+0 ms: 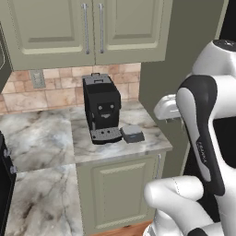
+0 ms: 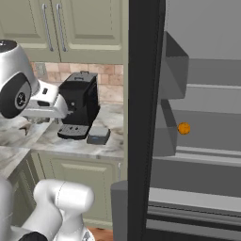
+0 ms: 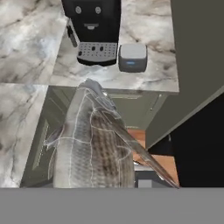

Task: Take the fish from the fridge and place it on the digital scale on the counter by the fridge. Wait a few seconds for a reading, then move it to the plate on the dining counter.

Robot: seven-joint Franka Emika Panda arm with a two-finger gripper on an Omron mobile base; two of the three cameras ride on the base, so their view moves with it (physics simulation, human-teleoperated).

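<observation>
- Gripper fingertips are covered by the fish (image 3: pixel 94 140) in the hand view, so whether the jaws are clamped on it cannot be told; the fish looms right at the hand, its scaled silver-grey body rising from the bottom edge.
- The fish's tail end is cut off by the lower edge of that view, and its head points up toward the counter (image 3: pixel 153 70) edge.
- In the left base view the white arm (image 1: pixel 203 138) stands tall at the right, elbow raised, with the wrist reaching toward the grey cabinet side; the hand itself is hard to make out there.
- Beyond the fish, the digital scale (image 3: pixel 132 57) sits on the marble counter, just beside the black coffee machine (image 3: pixel 92 26), on its right as the hand camera sees it.
- The same scale (image 1: pixel 132 134) lies near the counter's front edge in the left base view.
- Farther right, the fridge (image 2: pixel 197 122) stands open, its dark door (image 2: pixel 141 117) edge-on, with a small orange fruit (image 2: pixel 183 128) on an inner shelf.
</observation>
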